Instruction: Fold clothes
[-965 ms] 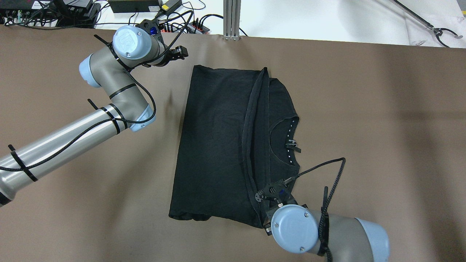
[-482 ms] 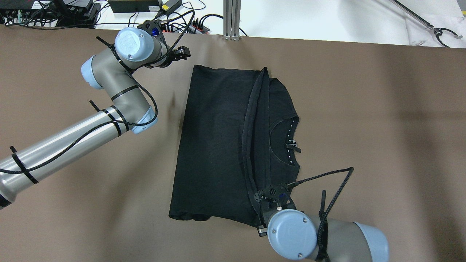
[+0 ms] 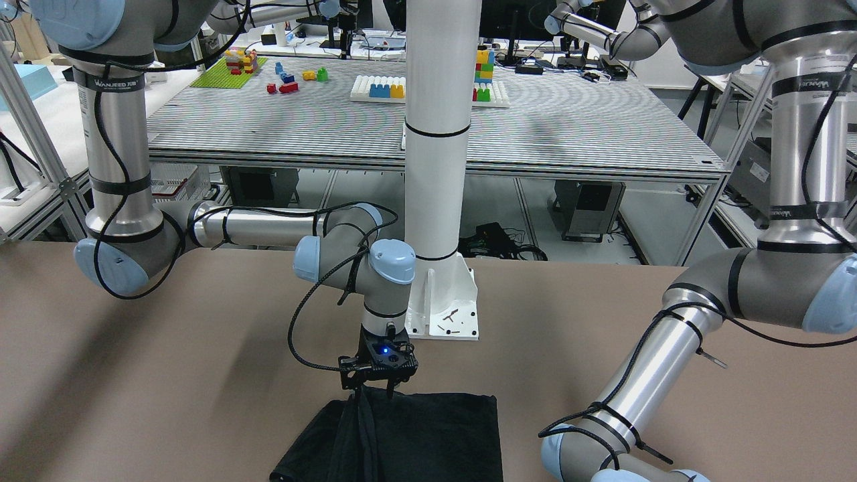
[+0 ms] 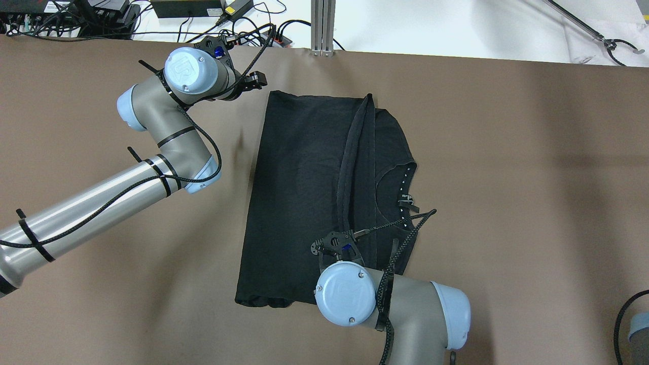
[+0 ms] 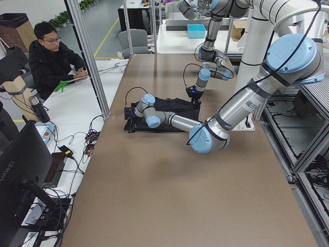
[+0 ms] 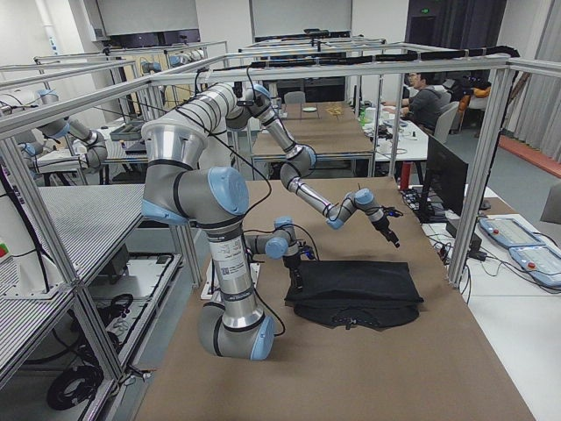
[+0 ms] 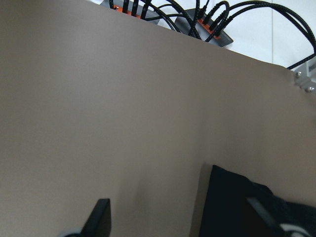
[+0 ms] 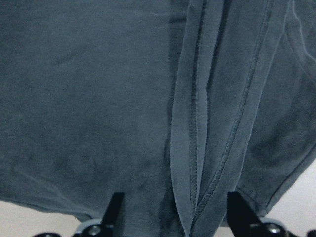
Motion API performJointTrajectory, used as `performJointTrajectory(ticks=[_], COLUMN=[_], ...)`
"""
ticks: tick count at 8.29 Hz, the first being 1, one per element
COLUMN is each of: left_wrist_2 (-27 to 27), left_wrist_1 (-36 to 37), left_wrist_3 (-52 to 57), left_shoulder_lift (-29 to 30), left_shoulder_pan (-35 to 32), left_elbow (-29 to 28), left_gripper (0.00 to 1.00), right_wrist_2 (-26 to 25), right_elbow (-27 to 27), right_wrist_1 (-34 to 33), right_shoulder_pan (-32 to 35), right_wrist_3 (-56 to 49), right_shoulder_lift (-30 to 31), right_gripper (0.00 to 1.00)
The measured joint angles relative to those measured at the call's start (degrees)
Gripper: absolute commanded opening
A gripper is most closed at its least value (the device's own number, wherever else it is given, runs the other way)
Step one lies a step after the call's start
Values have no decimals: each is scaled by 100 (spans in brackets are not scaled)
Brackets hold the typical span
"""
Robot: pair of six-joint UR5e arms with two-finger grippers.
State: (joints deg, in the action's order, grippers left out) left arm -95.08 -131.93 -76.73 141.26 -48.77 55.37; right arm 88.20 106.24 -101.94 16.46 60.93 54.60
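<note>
The black clothes (image 4: 304, 192) lie folded on the brown table (image 4: 507, 152), with a hemmed edge (image 4: 347, 167) running along the top layer and the neckline to its right. My right gripper (image 8: 177, 217) is open low over the near part of the clothes, its fingers (image 8: 114, 212) on either side of the raised hem fold (image 8: 197, 143). It also shows in the front view (image 3: 375, 388). My left gripper (image 7: 182, 227) is open and empty above bare table by the far left corner of the clothes (image 7: 237, 202). In the overhead view it (image 4: 256, 78) sits just left of that corner.
A white pillar base (image 3: 445, 304) stands on the robot's side of the table. An aluminium post (image 4: 322, 30) and a power strip with cables (image 4: 253, 35) sit at the far edge. An operator (image 5: 51, 56) sits beyond that edge.
My right arm has swung left and forward, from the near right corner of the clothes to over the hem. My left gripper has shifted slightly right, towards the far left corner.
</note>
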Motion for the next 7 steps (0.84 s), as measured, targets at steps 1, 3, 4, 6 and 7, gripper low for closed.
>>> performJointTrajectory(ticks=[1, 3, 4, 6, 7], left_wrist_2=[4, 9, 24, 113, 128], left_wrist_1=[0, 0, 0, 0, 0], left_wrist_3=[0, 3, 1, -15, -22], left_shoulder_lift=[-17, -40, -64, -85, -90], left_shoulder_pan=[4, 8, 11, 58, 70], left_elbow=[0, 1, 1, 7, 8], left_gripper=[94, 94, 94, 94, 94], right_wrist_2=[-4, -5, -4, 23, 57], right_elbow=[-134, -285, -335, -363, -362], right_wrist_1=[28, 47, 50, 51, 54], right_shoulder_pan=[3, 6, 6, 16, 58], right_wrist_3=[-145, -391, -438, -520, -662], right_shoulder_lift=[-40, -46, -46, -46, -46], right_gripper=[78, 47, 15, 0, 0])
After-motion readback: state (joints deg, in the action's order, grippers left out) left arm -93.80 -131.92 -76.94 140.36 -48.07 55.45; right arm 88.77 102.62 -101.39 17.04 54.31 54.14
